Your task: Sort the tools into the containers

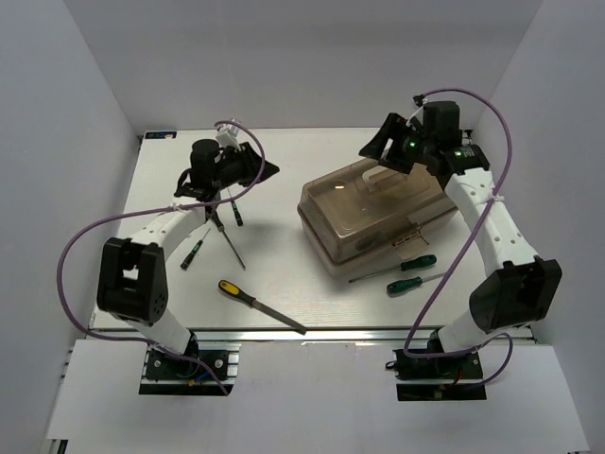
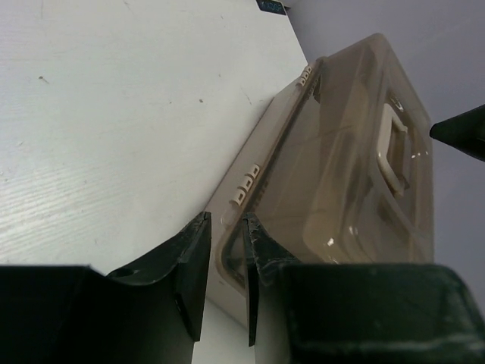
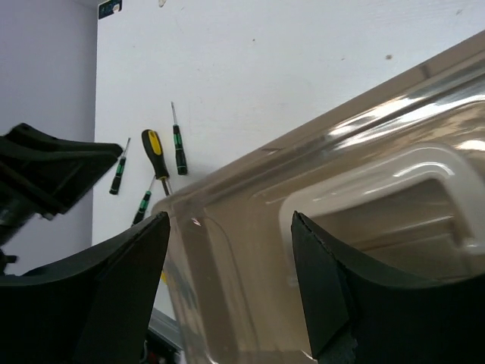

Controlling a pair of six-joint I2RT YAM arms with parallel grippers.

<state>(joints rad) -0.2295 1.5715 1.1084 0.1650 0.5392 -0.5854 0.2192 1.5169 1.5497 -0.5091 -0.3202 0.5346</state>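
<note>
Right gripper (image 3: 229, 221) sits closest in its wrist view: jaws spread wide, nothing pinched, hung just above the smoky lid (image 3: 364, 121) beside the white handle (image 3: 379, 171).

Left gripper (image 2: 226, 220): jaws almost together with a thin slit between them, nothing held. It is aimed at the box (image 1: 364, 213) from the left and is apart from it.

The box is shut and its compartments are covered. No tool is seen inside. All are on the table (image 1: 312, 151):
- file (image 1: 260, 305) at the near edge, left of centre
- slim screwdrivers (image 1: 236, 210) under the left arm
- two green screwdrivers (image 1: 416, 263) just beside the box's near right corner

The step in hand is judged to be opening the lid, since nothing can be sorted until that is done.

How it is best done:
- The handle should be straddled squarely and the jaws closed fully on it. A grip on the slick lid skin is likely to slip.
- The hinge side should be confirmed first. Ribbed fittings are seen on the long edges, but hinge cannot be told from latch.
- The lift should follow an arc about the hinge, not a straight pull, or the whole box may be dragged up.
- The base can be braced with the left gripper, pressed down on a corner clear of the lid's swing.
- The green screwdrivers lie close to the box, so sliding it toward them is to be avoided.
</note>
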